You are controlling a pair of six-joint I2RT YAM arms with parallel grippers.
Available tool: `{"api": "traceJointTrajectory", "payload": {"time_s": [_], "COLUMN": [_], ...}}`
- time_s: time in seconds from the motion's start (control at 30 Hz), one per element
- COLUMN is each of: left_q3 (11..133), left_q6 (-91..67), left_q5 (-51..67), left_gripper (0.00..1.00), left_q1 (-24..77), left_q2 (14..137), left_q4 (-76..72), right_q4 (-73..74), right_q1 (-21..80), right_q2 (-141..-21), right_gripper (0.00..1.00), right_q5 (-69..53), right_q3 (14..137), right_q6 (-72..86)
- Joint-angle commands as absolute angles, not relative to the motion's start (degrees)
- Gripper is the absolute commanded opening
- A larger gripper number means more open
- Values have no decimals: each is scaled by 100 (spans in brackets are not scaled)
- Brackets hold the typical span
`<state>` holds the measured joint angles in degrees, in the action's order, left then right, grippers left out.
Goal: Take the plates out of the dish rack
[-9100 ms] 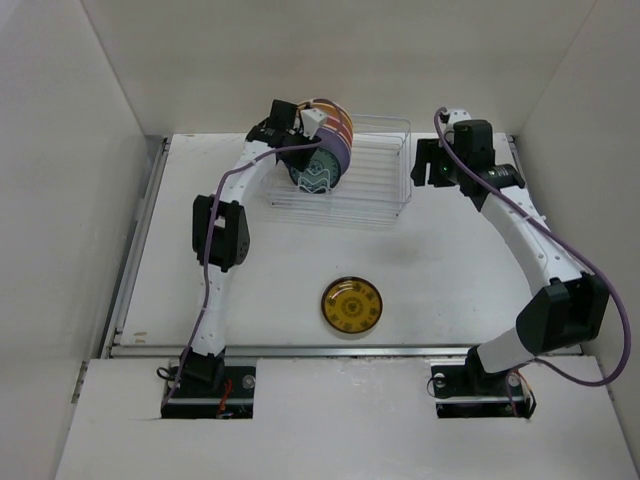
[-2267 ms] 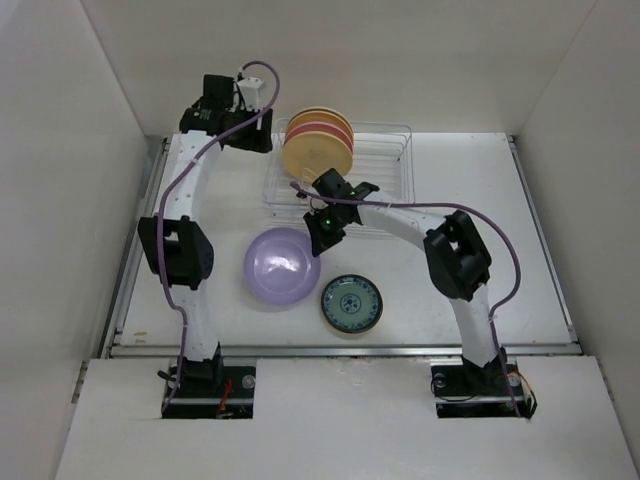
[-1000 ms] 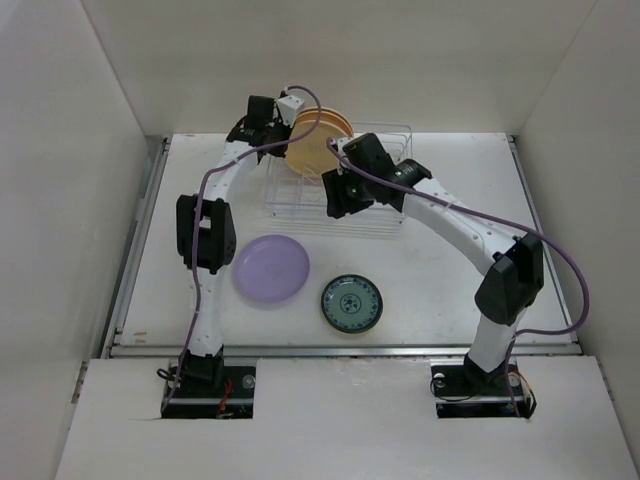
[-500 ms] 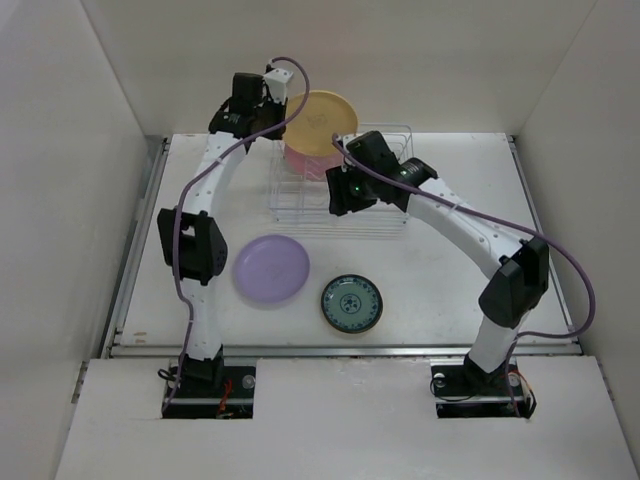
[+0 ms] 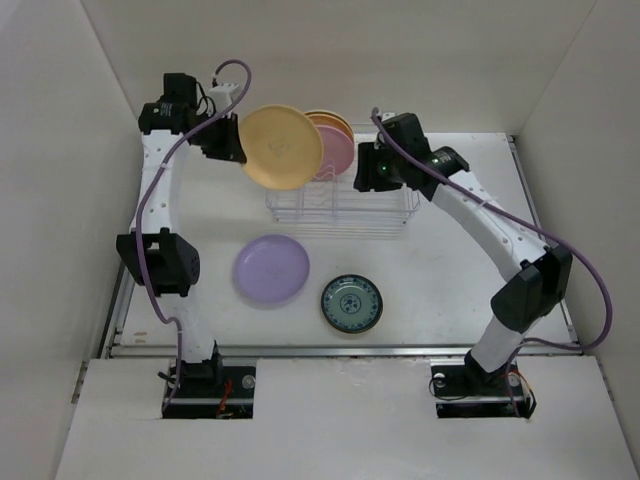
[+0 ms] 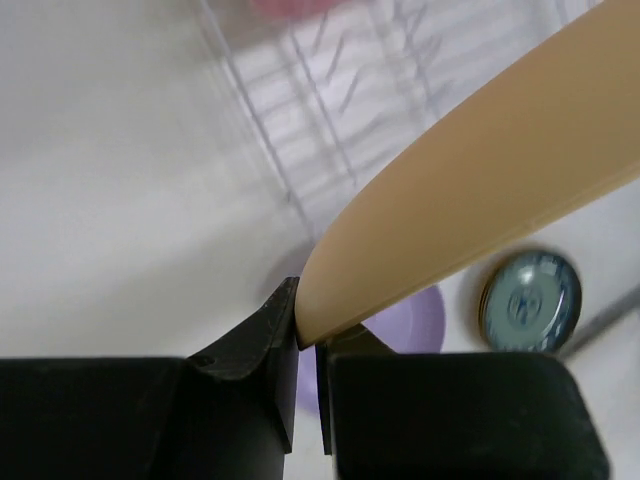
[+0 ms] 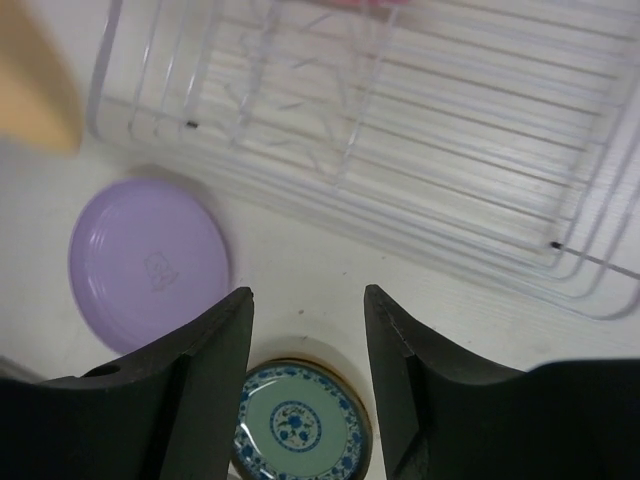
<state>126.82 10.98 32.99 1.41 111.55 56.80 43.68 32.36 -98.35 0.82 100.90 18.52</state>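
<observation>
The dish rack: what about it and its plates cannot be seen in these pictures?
- Top view: the held cream plate covers the left end of the dish rack; how many plates stand behind the pink plate is unclear.
- Left wrist view: the cream plate, close and blurred, hides part of the rack.
- Right wrist view: the top edge cuts off the rack's far side and its plates.

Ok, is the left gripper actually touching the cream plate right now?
Touching. The left wrist view shows the left gripper shut on the cream plate, with the plate's rim pinched between the jaws and no gap on either side.
</observation>
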Motion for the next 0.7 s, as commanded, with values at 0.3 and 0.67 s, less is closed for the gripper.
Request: {"api": "traceJointTrajectory", "payload": {"time_s": [0.3,0.67], "left_q3": [9978,9853], "left_q6": [3859,3419], "left_q5": [2795,2180], "left_gripper": [0,0], "left_q1": [141,387], "left_q2": [10661,11777], "left_q4": [8482,8411], "right_q4": [4202,4201], "right_q1": [2962,2962], "right_q2": [-9589,-9694], "right_gripper": [54,54], "right_q5": [256,308], "right_q3": [10371,10318], "right_q6": [2127,2127]}}
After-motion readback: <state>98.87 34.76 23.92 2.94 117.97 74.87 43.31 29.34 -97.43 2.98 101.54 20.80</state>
